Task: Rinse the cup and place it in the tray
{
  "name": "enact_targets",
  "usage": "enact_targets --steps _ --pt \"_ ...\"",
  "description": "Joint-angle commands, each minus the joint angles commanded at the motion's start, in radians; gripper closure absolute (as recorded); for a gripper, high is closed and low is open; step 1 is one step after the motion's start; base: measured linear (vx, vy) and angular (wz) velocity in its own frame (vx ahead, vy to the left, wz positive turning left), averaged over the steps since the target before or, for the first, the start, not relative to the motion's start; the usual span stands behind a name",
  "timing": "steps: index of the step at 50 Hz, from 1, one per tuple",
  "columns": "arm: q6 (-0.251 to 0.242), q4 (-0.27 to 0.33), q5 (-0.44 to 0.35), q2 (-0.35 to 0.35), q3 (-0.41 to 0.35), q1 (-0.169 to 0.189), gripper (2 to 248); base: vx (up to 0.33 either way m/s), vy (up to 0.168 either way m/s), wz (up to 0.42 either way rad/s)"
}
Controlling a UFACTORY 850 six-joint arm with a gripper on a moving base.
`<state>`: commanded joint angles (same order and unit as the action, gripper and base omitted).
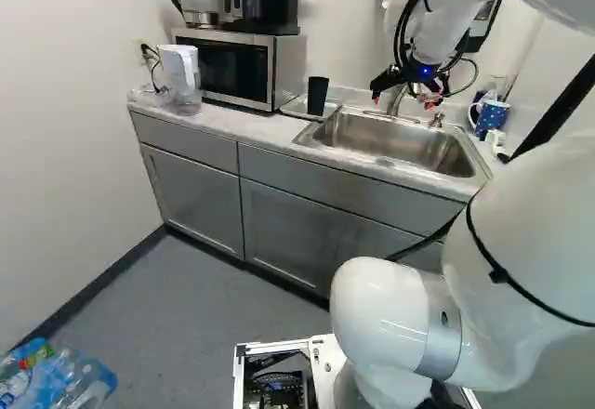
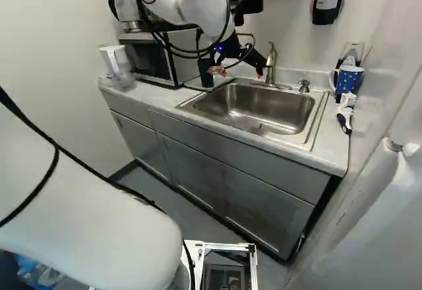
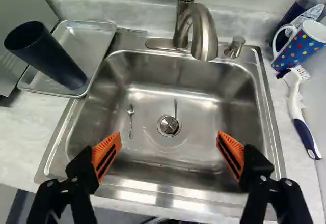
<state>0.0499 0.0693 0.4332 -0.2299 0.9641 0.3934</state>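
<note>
- Across the counter, a steel sink (image 3: 204, 104), apparently the place meant for rinsing.
- Left of it in the wrist view, a shallow metal tray (image 3: 91, 48), lying beside the basin on the counter.
- Above the basin, pointing down, the gripper (image 3: 168, 136): fingers spread wide, nothing between them.
- At the back of the basin, the faucet (image 3: 204, 33), to be kept clear of during any carry.
- Already in the tray, at its near end in the wrist view, a dark cup (image 3: 51, 58), most likely the one meant; impossible to tell whether rinsed or not.
- Upright in both base views, mouth up, base down on the tray. Long axis vertical, despite seeming to slant in the wrist view; tapering gently toward the foot, without any handle visible, so pointing no particular way around that axis.
- Probably light if empty, fairly stiff, perhaps plastic; likely to flex a little under a hard squeeze, to turn slippery once wet, and to tip easily if nudged high up.
- Best taken around the body, near mid-height, one finger on either side, level, with a moderate squeeze; better not by the rim, for fear of bending or tilting.
- Beyond the opposite side of the sink, a dotted mug (image 3: 301, 45), handled, best left alone.
</note>
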Motion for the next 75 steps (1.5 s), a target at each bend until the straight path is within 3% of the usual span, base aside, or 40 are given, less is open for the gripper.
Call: enact_targets --steps 51,75 --pt "0.0 0.0 0.0 0.0 0.0 0.0 3 -0.159 0.066 -0.003" --pt "0.0 0.0 0.0 0.0 0.0 0.0 3 -0.018 0.008 0.002"
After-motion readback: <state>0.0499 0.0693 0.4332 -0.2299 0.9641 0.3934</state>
